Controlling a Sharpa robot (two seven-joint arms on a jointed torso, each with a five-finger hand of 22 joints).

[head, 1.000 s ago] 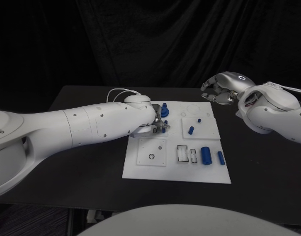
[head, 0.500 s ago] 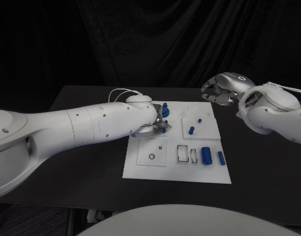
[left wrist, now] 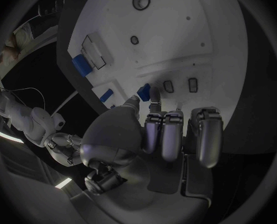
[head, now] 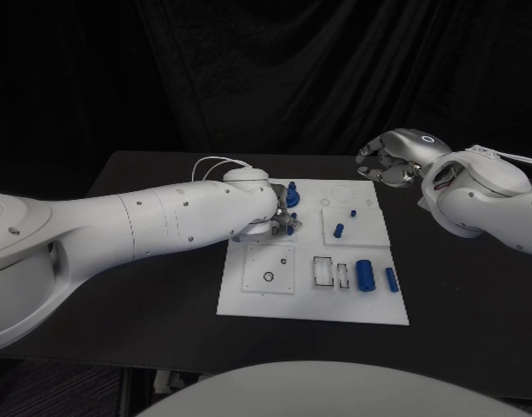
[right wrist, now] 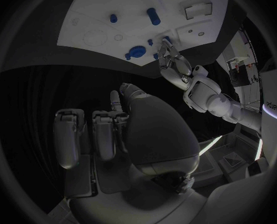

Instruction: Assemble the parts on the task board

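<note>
Black table, left robot hand [head: 279,223] fingertips-down over task board [head: 315,295].

The head view looks down from above at the desk [head: 153,174] and the board [head: 316,304]. Each wrist view looks past its own hand, much nearer, toward that same board.

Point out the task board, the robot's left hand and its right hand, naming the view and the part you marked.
task board [head: 310,304]: head view, bare near edge.
left hand [head: 276,224]: head view, fingers over the board.
right hand [head: 385,165]: head view, curled fingers, off the board.
</note>
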